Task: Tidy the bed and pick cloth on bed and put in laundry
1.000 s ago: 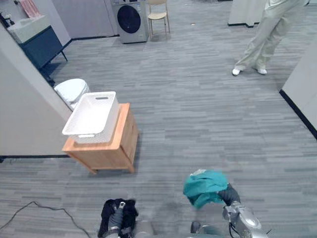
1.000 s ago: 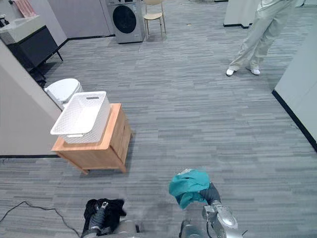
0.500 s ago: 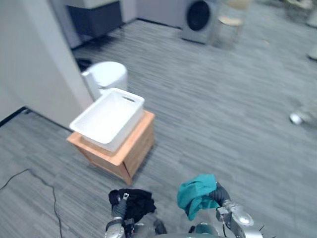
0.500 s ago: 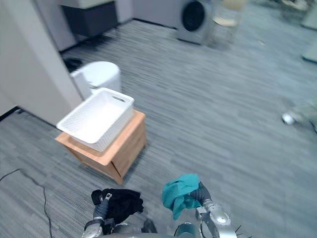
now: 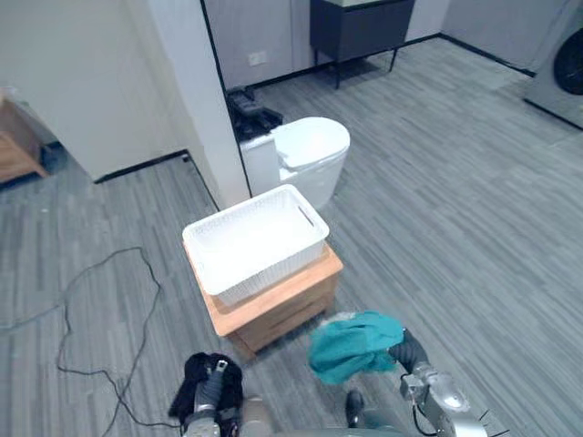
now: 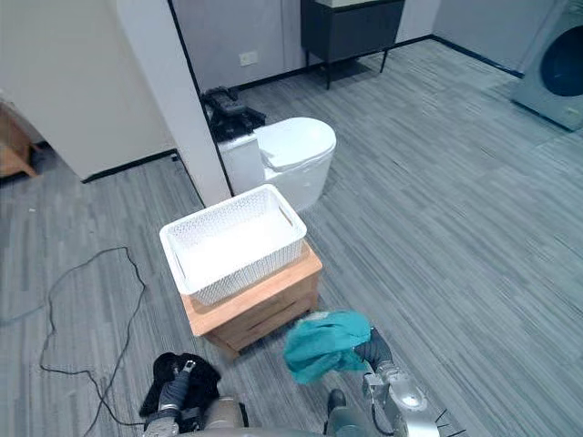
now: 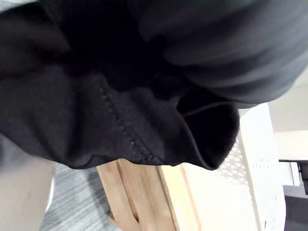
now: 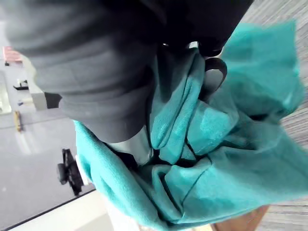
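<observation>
The teal cloth [image 5: 353, 346] is bunched in my right hand [image 5: 407, 350], whose fingers [image 8: 139, 147] curl into its folds and grip it tight. It hangs above the grey floor [image 5: 474, 237], just off the near right corner of the low wooden bench [image 5: 273, 309]. The black cloth [image 5: 206, 386] is with my left hand [image 5: 212, 397], lower and closer to me, off the bench's near left corner. It is wrapped thickly about that hand, which is clenched on it. On the bench sits the white laundry basket [image 5: 255, 241], covering most of the top and leaving a strip of bare wood along the near edge. Beyond the bench a white toilet [image 5: 310, 150] stands against the end of a partition wall [image 5: 196, 91]. Farther back are a dark cabinet [image 5: 360, 23] and, at the far right, a washing machine [image 5: 565, 73].
</observation>
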### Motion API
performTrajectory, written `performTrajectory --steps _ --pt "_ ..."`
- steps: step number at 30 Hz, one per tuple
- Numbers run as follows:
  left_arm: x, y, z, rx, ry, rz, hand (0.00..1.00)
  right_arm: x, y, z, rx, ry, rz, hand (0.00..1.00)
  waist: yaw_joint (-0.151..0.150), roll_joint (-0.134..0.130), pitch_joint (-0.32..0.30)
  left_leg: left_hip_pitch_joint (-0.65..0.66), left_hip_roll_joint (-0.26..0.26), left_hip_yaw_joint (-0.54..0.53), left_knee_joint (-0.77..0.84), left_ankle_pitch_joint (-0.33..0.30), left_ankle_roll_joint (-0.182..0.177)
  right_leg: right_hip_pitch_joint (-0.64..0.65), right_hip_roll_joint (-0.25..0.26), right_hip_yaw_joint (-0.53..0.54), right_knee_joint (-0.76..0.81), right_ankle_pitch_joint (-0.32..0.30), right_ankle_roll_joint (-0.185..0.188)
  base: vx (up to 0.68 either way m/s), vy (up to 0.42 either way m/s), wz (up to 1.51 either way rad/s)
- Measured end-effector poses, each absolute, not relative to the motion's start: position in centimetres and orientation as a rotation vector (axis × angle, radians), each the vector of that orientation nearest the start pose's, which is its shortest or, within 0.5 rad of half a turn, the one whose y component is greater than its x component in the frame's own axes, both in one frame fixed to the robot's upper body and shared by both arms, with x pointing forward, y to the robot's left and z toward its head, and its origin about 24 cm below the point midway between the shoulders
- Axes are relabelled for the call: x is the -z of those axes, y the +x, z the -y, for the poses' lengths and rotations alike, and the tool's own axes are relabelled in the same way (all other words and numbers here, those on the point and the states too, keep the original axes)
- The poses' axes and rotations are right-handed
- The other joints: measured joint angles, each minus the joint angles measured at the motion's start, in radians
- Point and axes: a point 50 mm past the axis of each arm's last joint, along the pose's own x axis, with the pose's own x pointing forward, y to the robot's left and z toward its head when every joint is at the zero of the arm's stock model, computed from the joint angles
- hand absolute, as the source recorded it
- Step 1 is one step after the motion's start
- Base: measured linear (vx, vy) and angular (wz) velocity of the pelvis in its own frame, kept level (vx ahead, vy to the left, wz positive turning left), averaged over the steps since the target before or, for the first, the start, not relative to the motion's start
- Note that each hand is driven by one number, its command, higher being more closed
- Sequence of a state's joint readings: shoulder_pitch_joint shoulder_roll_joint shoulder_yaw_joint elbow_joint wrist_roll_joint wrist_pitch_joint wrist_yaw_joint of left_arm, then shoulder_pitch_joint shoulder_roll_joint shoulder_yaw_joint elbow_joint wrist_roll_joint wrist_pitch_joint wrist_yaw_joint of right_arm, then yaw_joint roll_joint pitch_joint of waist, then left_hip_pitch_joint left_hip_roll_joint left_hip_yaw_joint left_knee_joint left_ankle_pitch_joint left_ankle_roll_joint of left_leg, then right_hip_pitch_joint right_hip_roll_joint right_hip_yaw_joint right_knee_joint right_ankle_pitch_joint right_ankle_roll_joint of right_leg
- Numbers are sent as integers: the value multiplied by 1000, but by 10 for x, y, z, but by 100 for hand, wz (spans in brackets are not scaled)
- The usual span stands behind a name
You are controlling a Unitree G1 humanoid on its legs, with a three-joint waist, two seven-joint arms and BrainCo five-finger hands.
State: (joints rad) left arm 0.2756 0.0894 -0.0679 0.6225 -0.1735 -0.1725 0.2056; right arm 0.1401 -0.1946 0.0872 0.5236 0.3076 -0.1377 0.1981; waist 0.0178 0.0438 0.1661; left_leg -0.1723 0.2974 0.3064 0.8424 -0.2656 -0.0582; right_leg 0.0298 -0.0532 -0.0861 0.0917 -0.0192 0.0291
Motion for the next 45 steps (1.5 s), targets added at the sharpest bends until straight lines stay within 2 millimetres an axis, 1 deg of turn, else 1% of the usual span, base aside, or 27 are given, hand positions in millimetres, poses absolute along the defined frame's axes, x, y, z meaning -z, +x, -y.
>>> performTrajectory --steps 2,4,5,6,7,8,9,10,11,12,13,14,16,17,18,19,20,22,24,26,30,33,39,40,42,44,45 --pt "116 122 -186 -289 -8 -681 100 80 185 189 -99 135 -489 100 -1 1 1 -7 -45 72 -186 3 -6 35 -3 -25 -29 0 0 304 -183 18" --pt "112 132 -181 -267 -9 -647 100 76 190 194 -74 137 -468 100 -2 1 1 -7 -113 85 -428 50 -18 60 -4 -63 -49 -2 2 288 -84 30" --pt "108 138 -178 -249 -13 -624 100 76 191 198 -54 134 -465 100 -3 1 2 4 -141 86 -536 138 14 81 -1 -85 -54 -20 9 255 10 41" --pt "105 141 -177 -231 -11 -604 100 76 190 202 -35 124 -470 100 1 3 1 18 -158 85 -579 222 112 107 -2 -99 -47 -64 20 253 35 43" --pt "105 142 -177 -231 -10 -601 100 77 190 201 -31 129 -472 100 1 -13 7 34 -172 83 -591 222 109 117 -15 -106 -35 -78 29 224 75 45" --pt "104 142 -177 -225 -6 -596 100 77 188 198 -33 137 -472 100 -3 -48 6 56 -213 80 -630 215 111 106 -49 -113 17 -126 41 153 68 41" --pt "104 143 -176 -214 -4 -594 100 78 189 196 -33 146 -470 100 -5 -64 8 64 -235 78 -644 205 119 96 -69 -121 55 -157 47 150 75 50" --pt "104 143 -175 -187 8 -595 100 78 187 196 -24 152 -469 100 -7 -93 8 86 -277 77 -696 195 119 68 -114 -141 160 -201 70 143 61 47" --pt "105 143 -172 -147 23 -600 100 78 188 195 -17 154 -464 100 -8 -95 17 137 -310 73 -770 193 115 -16 -154 -132 363 -196 85 141 77 54" --pt "105 143 -171 -125 34 -600 100 79 187 194 -11 158 -464 100 -14 -95 16 161 -319 62 -795 193 116 -56 -172 -130 464 -172 92 201 88 78" --pt "104 144 -173 -93 57 -598 100 80 185 190 -7 173 -465 100 -32 -90 23 196 -318 21 -804 206 134 -126 -184 -118 641 -114 75 210 74 105" --pt "104 145 -179 -73 87 -602 100 80 183 185 -2 193 -452 100 -42 -81 30 212 -312 -30 -784 211 147 -136 -156 -76 659 -179 71 218 46 110" --pt "101 151 -184 -63 109 -591 100 68 186 182 7 206 -375 100 -64 -82 26 222 -305 -102 -778 203 143 -141 -97 3 524 -228 76 243 -14 124" --pt "98 157 -186 -46 118 -575 100 54 188 184 24 210 -302 100 -75 -81 25 220 -301 -145 -778 204 139 -148 -56 59 415 -226 78 238 -36 123" --pt "98 158 -187 -43 121 -572 100 46 191 185 24 205 -260 100 -77 -84 23 221 -302 -158 -777 209 134 -149 -43 84 364 -219 83 238 -54 89" --pt "98 158 -189 -42 127 -573 100 34 196 186 17 197 -196 100 -81 -88 21 221 -306 -168 -774 210 133 -152 -32 115 284 -201 88 181 -50 61" --pt "98 157 -190 -41 131 -577 100 17 201 187 9 189 -111 100 -83 -100 13 222 -320 -168 -773 206 128 -152 -33 131 182 -128 70 271 -87 57" --pt "100 152 -194 -46 144 -591 100 -4 208 187 -22 177 1 100 -83 -142 -14 224 -358 -168 -773 190 105 -154 -52 143 90 63 69 246 -127 36" --pt "105 145 -189 -50 124 -620 100 -29 219 190 -75 137 109 100 -78 -104 -24 222 -340 -166 -773 176 87 -124 -43 142 21 67 65 206 -106 -10" --pt "108 141 -187 -51 113 -639 100 -52 223 192 -123 97 198 100 -82 -87 -32 223 -324 -165 -780 170 82 -109 -30 141 -19 75 57 150 -93 -14" --pt "113 136 -187 -49 112 -658 100 -94 223 195 -216 5 361 100 -85 -93 -47 250 -303 -154 -812 162 70 -81 -6 144 -58 84 44 53 -67 -9" --pt "114 134 -186 -45 108 -657 100 -114 222 189 -312 -38 435 100 -85 -104 -60 250 -303 -149 -839 161 70 -66 -5 147 -97 102 40 -26 -6 -5" --pt "117 131 -184 -39 104 -676 100 -121 238 168 -459 -20 382 100 -76 -109 -90 251 -304 -156 -844 162 71 -62 -6 140 -100 103 39 -4 0 4" --pt "117 131 -184 -39 103 -675 100 -119 241 165 -472 -15 352 100 -64 -108 -90 252 -305 -160 -844 164 70 -58 -7 136 -104 103 39 -5 -6 19" --pt "117 131 -183 -34 101 -676 100 -107 245 162 -474 4 278 100 -58 -107 -92 253 -309 -173 -844 173 73 -40 -13 114 -117 103 39 -1 -6 28" --pt "118 130 -182 -32 99 -682 100 -77 252 158 -454 47 129 100 -51 -101 -98 254 -314 -191 -846 184 73 -32 -19 93 -123 103 39 2 -8 27" --pt "118 130 -182 -32 100 -684 100 -70 254 156 -448 58 98 100 -52 -98 -98 253 -315 -197 -850 188 72 -32 -21 86 -123 103 39 -6 -8 22"
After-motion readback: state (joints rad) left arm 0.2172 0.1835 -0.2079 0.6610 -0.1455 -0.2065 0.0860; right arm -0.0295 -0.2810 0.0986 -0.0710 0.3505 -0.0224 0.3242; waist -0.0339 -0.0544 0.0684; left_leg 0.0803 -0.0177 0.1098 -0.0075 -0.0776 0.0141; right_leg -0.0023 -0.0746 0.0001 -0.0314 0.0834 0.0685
